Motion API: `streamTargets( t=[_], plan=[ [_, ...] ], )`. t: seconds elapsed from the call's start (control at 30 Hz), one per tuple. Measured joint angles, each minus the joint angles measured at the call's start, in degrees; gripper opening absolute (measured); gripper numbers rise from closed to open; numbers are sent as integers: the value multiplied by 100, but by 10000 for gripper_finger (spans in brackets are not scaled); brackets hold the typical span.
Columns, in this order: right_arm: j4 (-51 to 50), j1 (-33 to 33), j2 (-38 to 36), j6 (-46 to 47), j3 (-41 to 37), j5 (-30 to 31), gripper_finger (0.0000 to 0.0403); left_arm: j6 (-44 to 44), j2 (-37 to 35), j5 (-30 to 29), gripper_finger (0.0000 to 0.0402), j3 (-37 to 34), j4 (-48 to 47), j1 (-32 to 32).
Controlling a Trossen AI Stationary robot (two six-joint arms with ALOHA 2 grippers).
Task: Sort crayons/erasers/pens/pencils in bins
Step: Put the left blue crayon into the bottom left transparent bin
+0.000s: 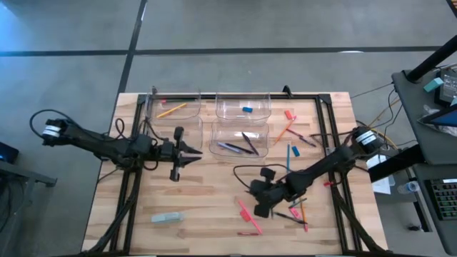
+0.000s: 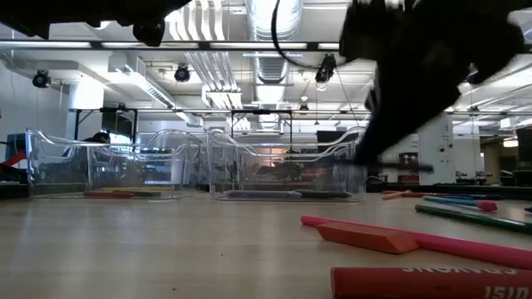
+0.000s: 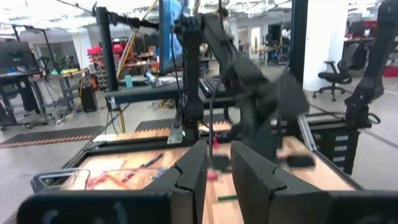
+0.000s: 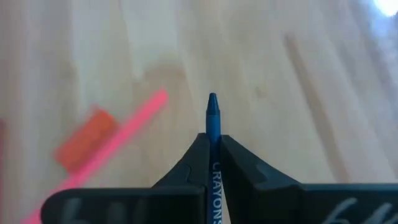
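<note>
My right gripper (image 4: 212,138) is shut on a blue crayon (image 4: 212,115) over the near right part of the table (image 1: 214,185), where it shows in the high view (image 1: 260,208). My left gripper (image 1: 193,152) hovers level at the left, beside the bins, its fingers (image 3: 199,168) a narrow gap apart with nothing between them. Four clear bins stand at the far middle: one with an orange pencil (image 1: 171,109), one with a blue eraser (image 1: 247,110), one with dark pens (image 1: 239,148), and one (image 1: 171,130) beside my left gripper. My right gripper pinches the blue crayon by its paper-wrapped body (image 4: 213,132) between the two fingers. The crayon lies across the fingers, and its pointed tip (image 4: 212,99) sticks out past them. The fingers slant down toward the table. The crayon looks lifted clear of the wood.
Loose pieces lie around my right gripper: a pink pencil (image 4: 124,134), an orange-red eraser (image 4: 84,140), a red crayon (image 1: 250,232). More sticks lie at the far right (image 1: 289,153). A pale block (image 1: 166,218) lies near left. Black frame rails (image 1: 328,128) run along the table's sides.
</note>
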Motion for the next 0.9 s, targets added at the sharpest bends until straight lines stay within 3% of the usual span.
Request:
streamTargets(
  t=[0.33,0.57,0.7,0.9],
  plan=[
    [998,2,-927,-923,-39,290,14,-168,577,20,69,38,275,1],
    [1982,-13,-1339,-1998,-49,578,13,-296,1153,109,165,253,325,2],
    [2534,-83,-1427,-2538,-54,704,13,-297,1669,125,220,332,834,2],
    [3385,-344,-1402,-3121,-52,921,13,-304,2592,477,257,670,1859,2]
  ],
)
